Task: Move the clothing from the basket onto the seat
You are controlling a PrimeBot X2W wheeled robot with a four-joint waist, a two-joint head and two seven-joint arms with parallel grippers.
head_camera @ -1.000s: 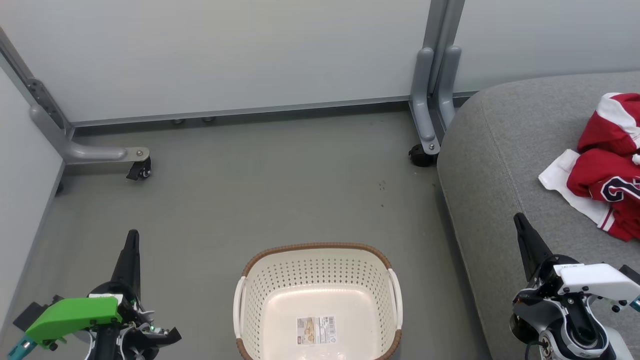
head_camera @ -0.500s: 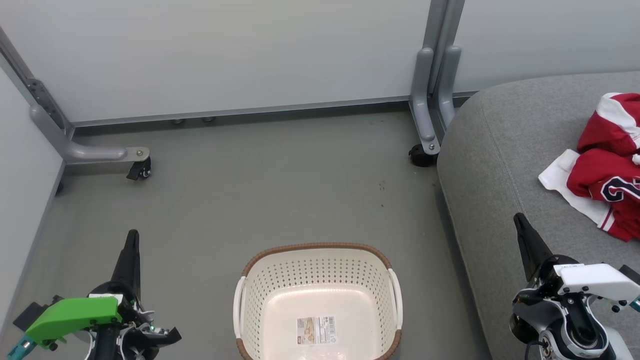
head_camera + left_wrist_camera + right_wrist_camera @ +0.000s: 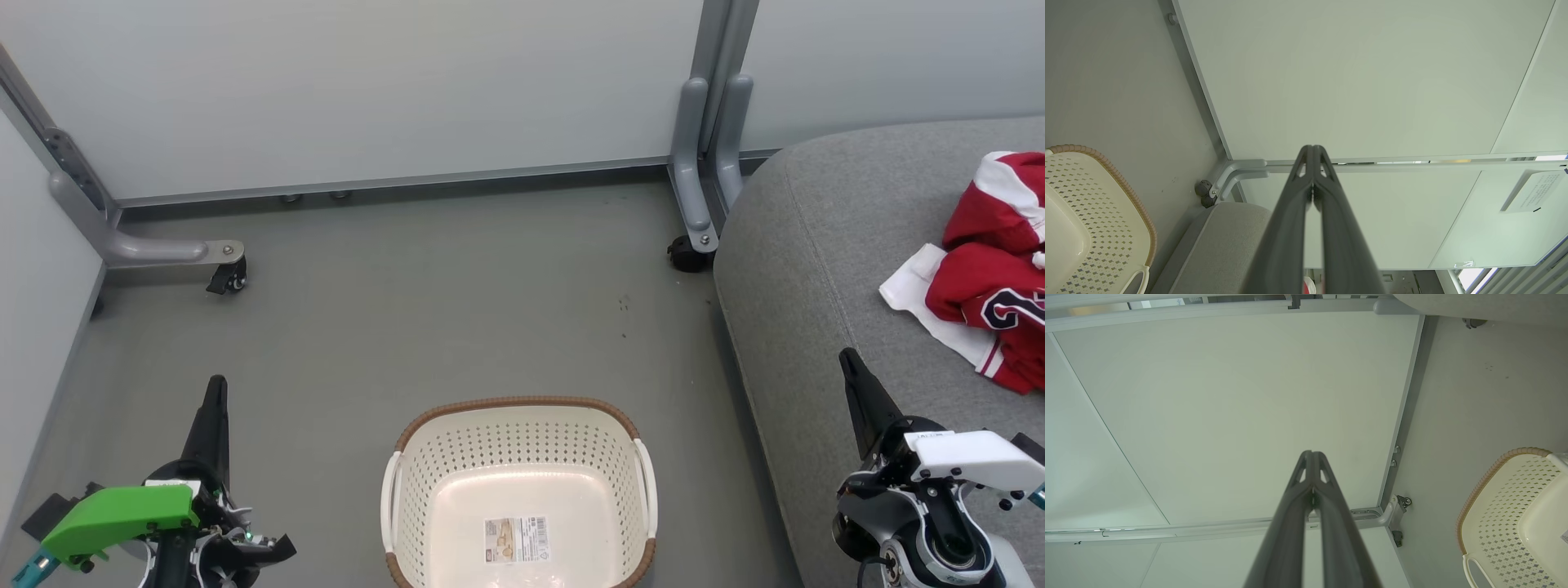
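The cream perforated basket [image 3: 519,425] stands on the floor at the bottom centre with nothing in it but its base label; its brown rim also shows in the wrist views [image 3: 1126,188] [image 3: 1486,477]. Red clothing [image 3: 992,269] with white bands and dark lettering lies crumpled on the light-grey seat [image 3: 800,269] at the right edge. My left gripper [image 3: 215,385] is shut, held left of the basket with nothing between its fingers [image 3: 1312,153]. My right gripper [image 3: 846,356] is shut too, over the seat's front edge, right of the basket and apart from the clothing [image 3: 1312,455].
Pale partition panels close off the back and the left. Their grey metal feet with castors [image 3: 229,276] [image 3: 687,253] stand on the grey floor [image 3: 457,302]. The seat's rounded corner [image 3: 1229,228] lies close to the right-hand foot.
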